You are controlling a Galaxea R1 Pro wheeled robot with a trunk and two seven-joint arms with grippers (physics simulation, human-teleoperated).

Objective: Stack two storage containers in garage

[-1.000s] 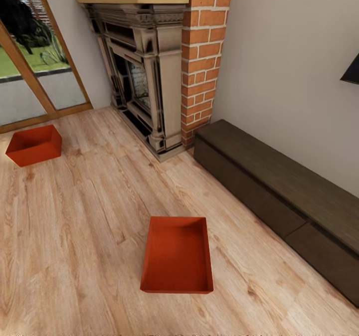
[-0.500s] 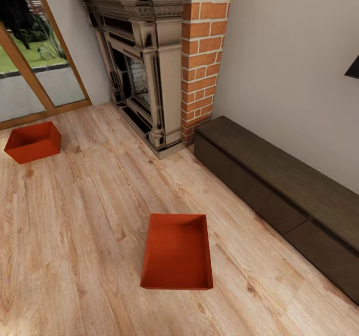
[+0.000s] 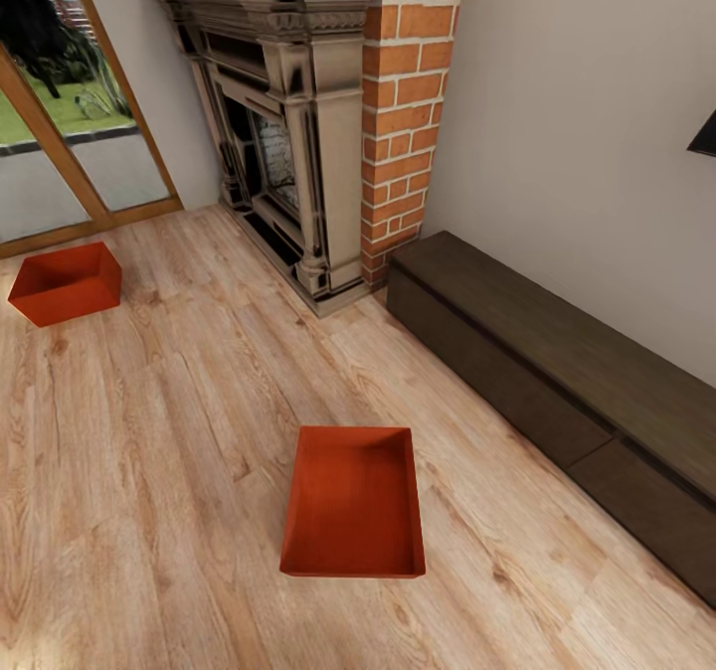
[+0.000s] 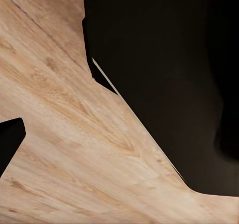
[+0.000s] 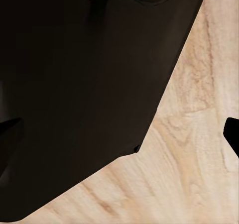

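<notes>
Two red-orange open-top storage containers stand on the light wood-plank floor of the living room. The near container (image 3: 353,503) lies straight ahead, low in the head view, empty. The far container (image 3: 66,283) sits at the left by the glass door, also empty. In the left wrist view a dark fingertip (image 4: 10,140) of my left gripper (image 4: 119,144) shows at the frame's edge over wood planks. My right gripper (image 5: 119,134) shows a fingertip (image 5: 232,134) at the opposite edge. Both grippers look open and hold nothing.
A brick-and-dark-stone fireplace (image 3: 298,143) stands at the back. A long low dark wooden bench (image 3: 557,382) runs along the right wall. A wood-framed glass door (image 3: 60,153) is at the far left. Dark parts of my own body (image 4: 164,74) cover much of both wrist views.
The head camera shifted slightly a second ago, so the whole picture slid a little. The containers themselves have not moved, and nothing differs from half a second ago.
</notes>
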